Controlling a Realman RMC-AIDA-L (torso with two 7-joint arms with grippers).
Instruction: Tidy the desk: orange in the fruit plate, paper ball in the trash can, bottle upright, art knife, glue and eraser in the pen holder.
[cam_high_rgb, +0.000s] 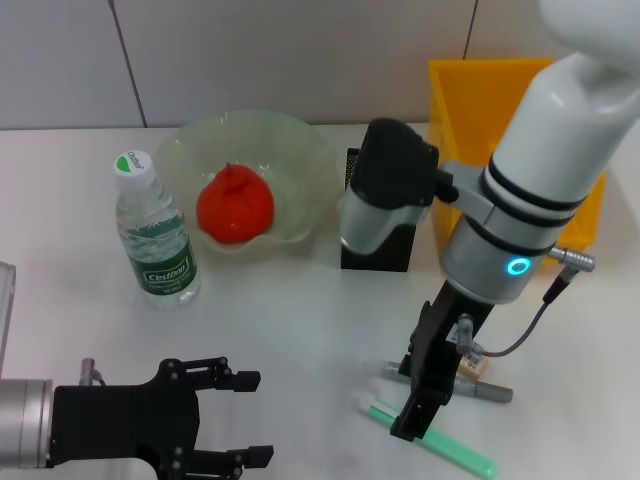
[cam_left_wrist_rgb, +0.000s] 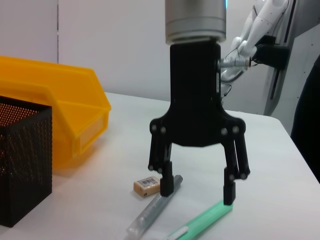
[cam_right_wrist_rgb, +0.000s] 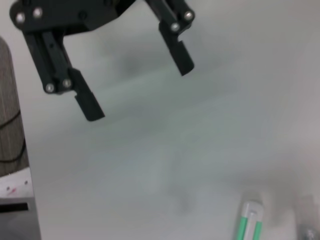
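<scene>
The orange lies in the pale-green fruit plate. To its left the bottle stands upright. The black mesh pen holder is partly hidden behind my right wrist. My right gripper hangs open, fingertips near the table. One fingertip is at the grey glue stick, the other at the green art knife. The tan eraser lies just beside them. The yellow trash can stands at the back right. My left gripper is open and empty at the front left. The paper ball is out of view.
The glue stick, art knife and eraser lie close together at the front right. The pen holder stands next to the trash can. Bare white table lies between the two grippers.
</scene>
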